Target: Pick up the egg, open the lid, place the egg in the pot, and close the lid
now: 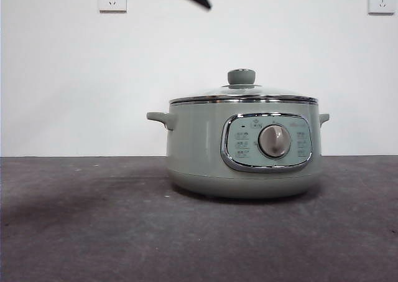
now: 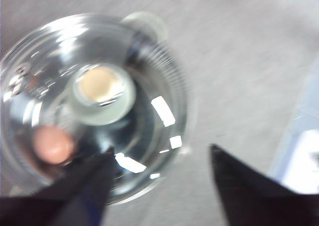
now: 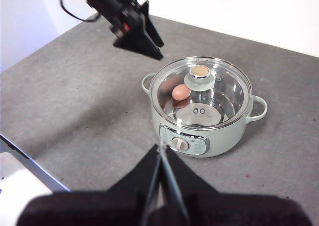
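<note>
**Egg in the pot, lid seated, both arms clear**

We are seeing the squat sage-green electric pot (image 1: pixel 244 148) sitting right of centre in the front view, with the domed clear glass lid (image 3: pixel 200 92) resting on its chrome rim. Through the glass, the small reddish-brown egg (image 3: pixel 180 92) is lying on the pot's floor, toward the left of the lid in the right wrist view. The sage-green knob (image 1: pixel 241 77) is standing free, with nothing gripping it.

The left gripper (image 3: pixel 141 39) is hanging above and beside the pot, at the upper left of the right wrist view; its 2 black jaws are spread apart and holding nothing. We judge it is placed there because it has no more work at the knob. The right gripper (image 3: pixel 161 181) is waiting well back from the pot, its 2 jaws pressed together and empty.

With the lid seated over the egg, we judge the task is essentially finished.
</note>
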